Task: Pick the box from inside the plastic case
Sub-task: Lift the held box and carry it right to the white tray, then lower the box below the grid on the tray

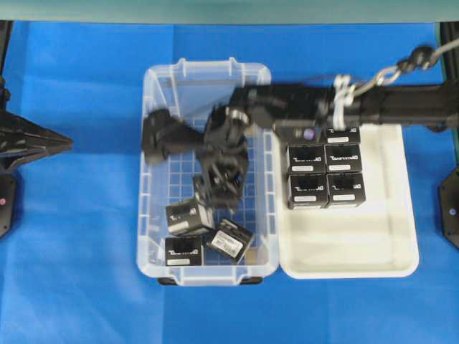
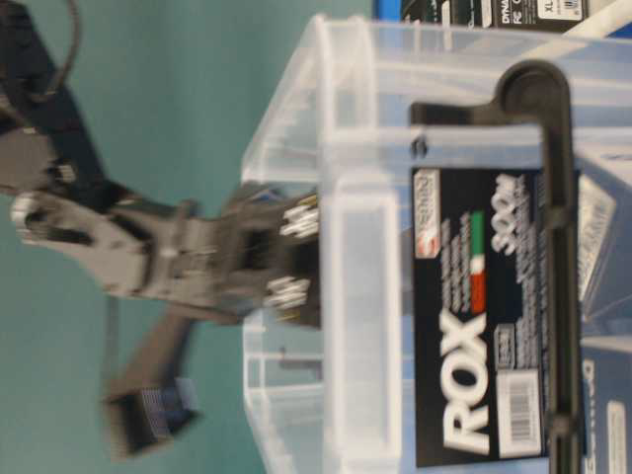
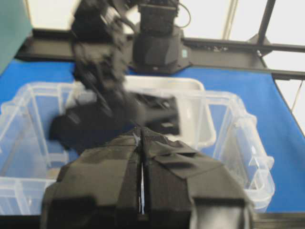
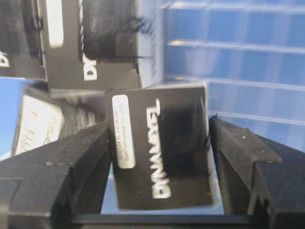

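Note:
The clear plastic case (image 1: 148, 179) holds several black boxes with white lettering. My right arm reaches across from the right, and its gripper (image 1: 217, 188) points down inside the case. In the right wrist view the gripper (image 4: 159, 126) has one box (image 4: 162, 152) between its fingers, both pads against its sides, the blue grid floor showing behind. Three more boxes (image 1: 190, 215) lie at the near end of the case. My left gripper (image 1: 68, 143) is shut and empty, left of the case; its closed jaws also show in the left wrist view (image 3: 142, 143).
A shallow white tray (image 1: 358, 244) stands right of the case, with several boxes (image 1: 324, 172) packed at its far end. The right arm lies over the tray's far edge. A blue cloth (image 1: 72, 272) covers the table.

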Controlling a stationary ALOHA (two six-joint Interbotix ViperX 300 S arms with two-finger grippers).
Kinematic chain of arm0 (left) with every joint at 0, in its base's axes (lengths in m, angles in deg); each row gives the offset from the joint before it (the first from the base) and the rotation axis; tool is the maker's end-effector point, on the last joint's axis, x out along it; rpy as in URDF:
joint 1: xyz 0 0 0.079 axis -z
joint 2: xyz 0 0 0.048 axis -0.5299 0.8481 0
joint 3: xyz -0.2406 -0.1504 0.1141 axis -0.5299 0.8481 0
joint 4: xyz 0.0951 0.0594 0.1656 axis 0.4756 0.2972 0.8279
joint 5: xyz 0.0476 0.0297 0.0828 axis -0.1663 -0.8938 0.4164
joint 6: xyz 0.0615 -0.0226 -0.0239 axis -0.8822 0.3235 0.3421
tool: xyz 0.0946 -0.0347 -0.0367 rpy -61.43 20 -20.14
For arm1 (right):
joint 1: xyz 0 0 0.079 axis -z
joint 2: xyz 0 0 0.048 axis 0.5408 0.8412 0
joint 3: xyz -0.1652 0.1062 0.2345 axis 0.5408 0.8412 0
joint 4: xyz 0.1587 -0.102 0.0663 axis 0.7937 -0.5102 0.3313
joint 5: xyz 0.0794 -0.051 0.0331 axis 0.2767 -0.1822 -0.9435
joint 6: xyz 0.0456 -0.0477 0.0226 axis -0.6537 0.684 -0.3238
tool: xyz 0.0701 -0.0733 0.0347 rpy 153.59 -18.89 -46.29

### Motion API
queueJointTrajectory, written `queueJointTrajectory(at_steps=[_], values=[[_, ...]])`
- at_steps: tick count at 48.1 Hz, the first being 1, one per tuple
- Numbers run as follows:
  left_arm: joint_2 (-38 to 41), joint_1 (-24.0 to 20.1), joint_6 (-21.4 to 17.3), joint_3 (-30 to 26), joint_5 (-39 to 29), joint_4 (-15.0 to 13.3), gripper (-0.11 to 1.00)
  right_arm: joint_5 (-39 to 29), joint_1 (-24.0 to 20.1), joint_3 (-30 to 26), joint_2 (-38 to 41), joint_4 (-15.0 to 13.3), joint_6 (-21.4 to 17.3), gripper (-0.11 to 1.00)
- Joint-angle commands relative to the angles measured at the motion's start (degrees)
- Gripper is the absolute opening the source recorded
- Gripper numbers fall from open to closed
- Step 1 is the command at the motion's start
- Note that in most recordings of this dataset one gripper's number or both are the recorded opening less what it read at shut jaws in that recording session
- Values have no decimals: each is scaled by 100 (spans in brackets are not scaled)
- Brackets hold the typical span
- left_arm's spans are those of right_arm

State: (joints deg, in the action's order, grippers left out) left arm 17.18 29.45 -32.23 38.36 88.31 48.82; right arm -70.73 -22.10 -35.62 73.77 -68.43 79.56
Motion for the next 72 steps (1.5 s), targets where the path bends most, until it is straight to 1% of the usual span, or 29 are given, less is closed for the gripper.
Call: queueJointTrajectory(at_steps=[1,16,22,26,30,36,39,43,48,51,52,56,62,68,72], values=[[0,-18,-26,-185,35,9,-4,-211,88,-255,-237,26,0,64],[-26,-18,-35,-193,26,9,-4,-1002,404,-589,-1002,18,-229,64],[-35,-18,-35,-202,35,9,-4,-1310,431,-677,-1380,18,-264,64],[-26,-26,-35,-193,26,9,-4,-1556,431,-668,-1626,18,-422,64],[-35,-18,-18,-202,26,9,-4,-1872,422,-606,-1934,18,-686,64],[-26,-18,-9,-193,26,9,-4,-2153,343,-308,-2408,18,-914,64],[-26,-26,-9,-193,35,9,-4,-2206,290,-26,-2681,18,-976,64],[-35,-26,-9,-202,26,9,-4,-2180,220,483,-3059,18,-1063,64],[-35,-26,0,-202,35,9,-4,-1934,123,1187,-3551,26,-1239,64],[-35,-26,0,-202,26,9,-4,-1661,62,1652,-3867,26,-1301,64],[-35,-26,0,-202,35,9,-4,-1477,18,1916,-4017,26,-1318,64],[-35,-26,0,-202,26,9,-4,-879,-105,2628,-4438,26,-1318,64],[-35,-53,0,-202,26,9,-4,167,-264,3604,-4931,26,-1292,64],[-35,-62,9,-202,26,9,-4,1072,-510,4509,-5177,26,-1301,64],[-26,-62,9,-193,26,9,-4,1608,-703,4948,-5168,26,-1310,63]])
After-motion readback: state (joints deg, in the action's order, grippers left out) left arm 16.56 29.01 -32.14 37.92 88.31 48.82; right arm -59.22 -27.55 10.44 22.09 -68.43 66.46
